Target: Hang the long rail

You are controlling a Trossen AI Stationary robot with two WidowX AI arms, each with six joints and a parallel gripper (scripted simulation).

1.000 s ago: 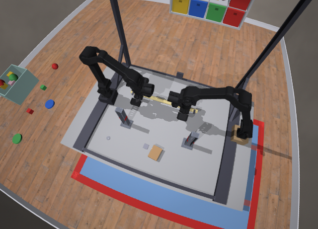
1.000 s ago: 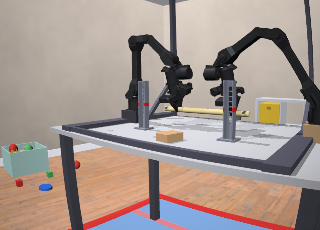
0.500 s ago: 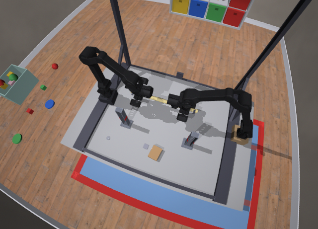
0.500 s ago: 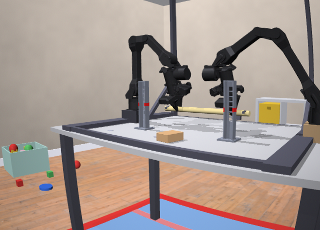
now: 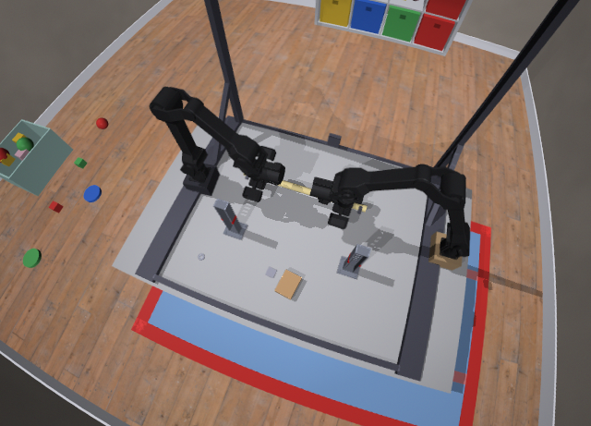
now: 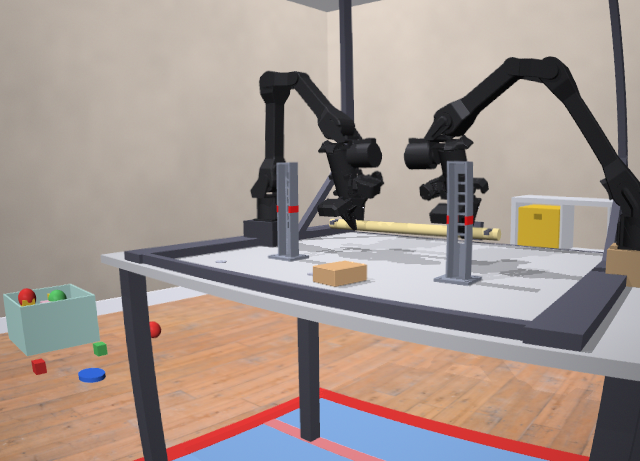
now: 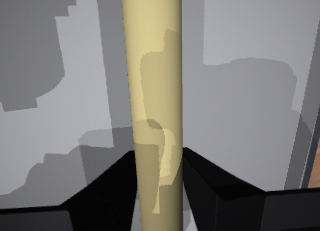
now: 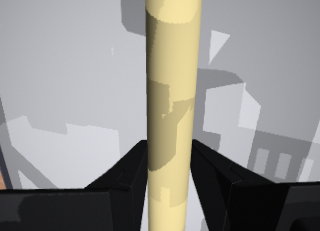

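The long yellow rail (image 5: 295,188) (image 6: 413,229) (image 7: 155,66) (image 8: 172,56) is held level above the table, behind both posts, with dark hooks near its ends. My left gripper (image 7: 158,156), on the arm at the right in the top and exterior views, is shut on the rail. My right gripper (image 8: 167,146) (image 6: 355,225), on the arm at the left there, is shut on the rail too. The left-hand post (image 5: 225,215) (image 6: 287,236) and the right-hand post (image 5: 358,257) (image 6: 452,252) stand upright with red marks, apart from the rail. In the top view the arms hide the fingertips and parts of the rail.
An orange-brown block (image 5: 288,284) (image 6: 338,274) lies in front, between the posts. A small grey square (image 5: 271,272) lies beside it, and a small ring (image 5: 201,254) is near the front left. A dark raised frame (image 5: 276,323) (image 6: 330,303) borders the table.
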